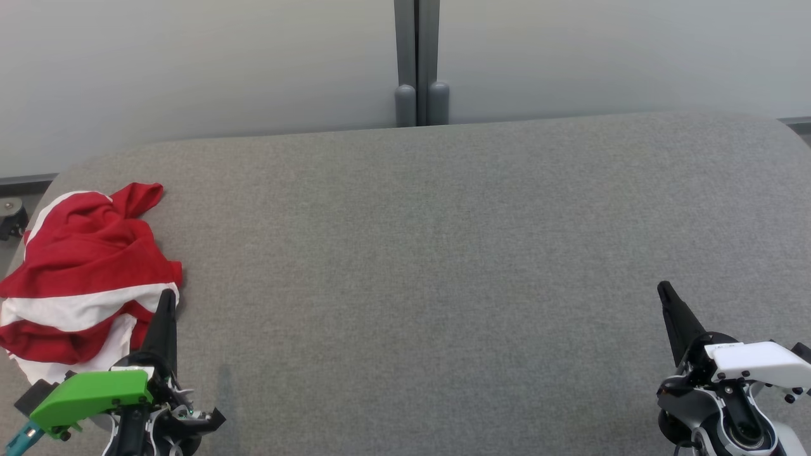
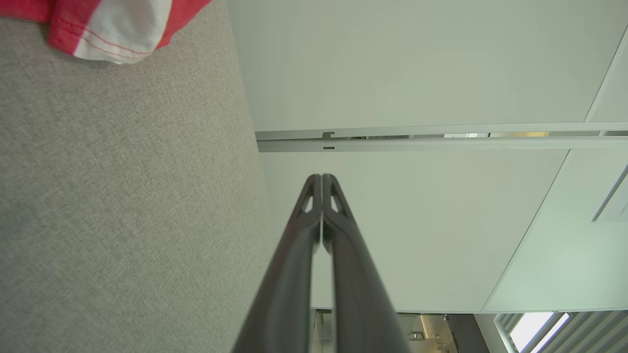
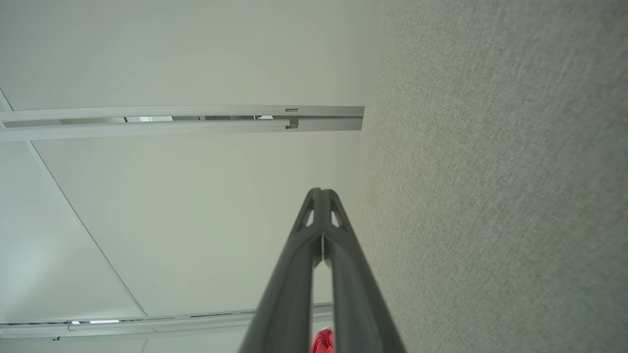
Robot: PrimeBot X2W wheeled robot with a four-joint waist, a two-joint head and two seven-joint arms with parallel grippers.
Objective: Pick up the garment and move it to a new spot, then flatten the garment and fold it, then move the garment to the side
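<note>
Garment: red-and-white garment (image 1: 82, 253), crumpled at the left edge of the grey padded table (image 1: 443, 253).
Long axis: the heap runs near-to-far along that edge.
Left gripper (image 1: 166, 296): fingers pressed together, empty; garment just to its left.
Right gripper (image 1: 664, 288): fingers pressed together, empty; well apart from the garment.
Nearer arm: left, by judgement.
</note>
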